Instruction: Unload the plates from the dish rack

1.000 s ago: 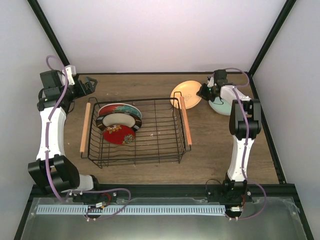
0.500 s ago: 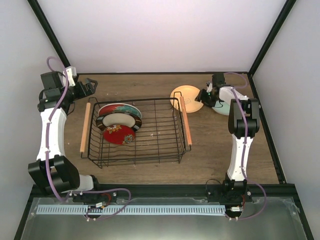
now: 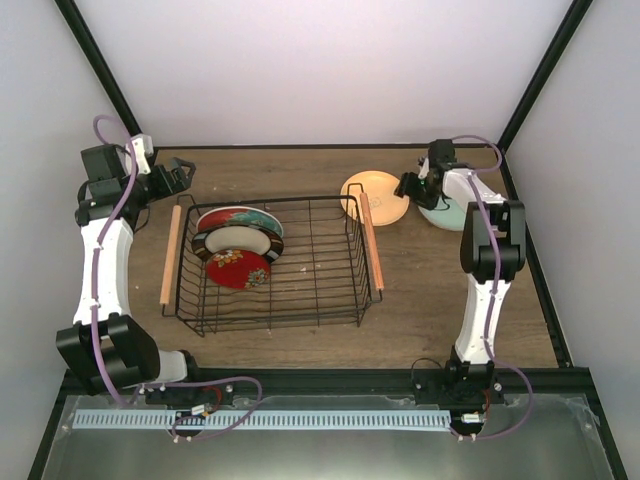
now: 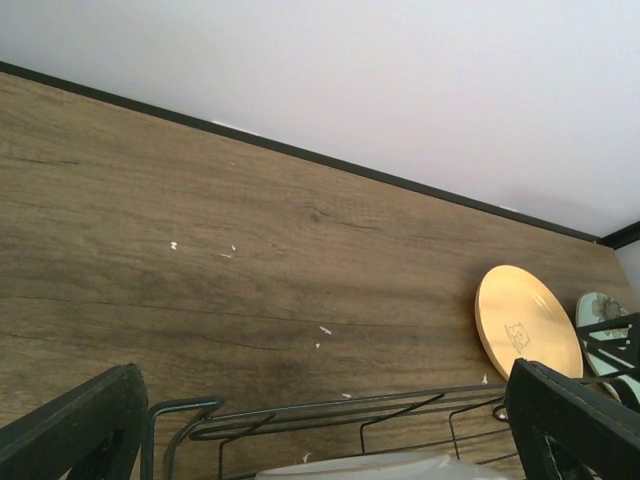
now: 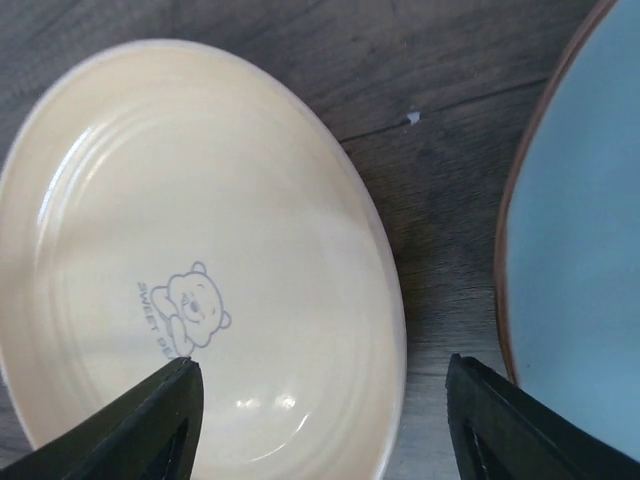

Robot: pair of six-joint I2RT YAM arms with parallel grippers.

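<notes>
The black wire dish rack (image 3: 320, 262) stands mid-table with three plates upright at its left end: a red-and-teal one (image 3: 240, 217), a cream dark-rimmed one (image 3: 238, 241) and a red floral one (image 3: 238, 269). A yellow-orange plate (image 3: 378, 196) (image 5: 200, 250) lies on the table by the rack's right handle. Beside it is a pale mint plate (image 3: 446, 212) (image 5: 585, 230). My right gripper (image 3: 410, 185) (image 5: 322, 362) hovers open over the yellow plate's right rim, holding nothing. My left gripper (image 3: 183, 172) (image 4: 325, 370) is open behind the rack's far-left corner.
The rack's wooden handles (image 3: 371, 240) run along its left and right sides. The back wall and the black frame posts (image 3: 540, 75) close in the table's far corners. Bare wood (image 4: 250, 250) lies behind the rack.
My right gripper has opened and let go of the yellow-orange plate, which now lies on the table. The left arm has not moved.
</notes>
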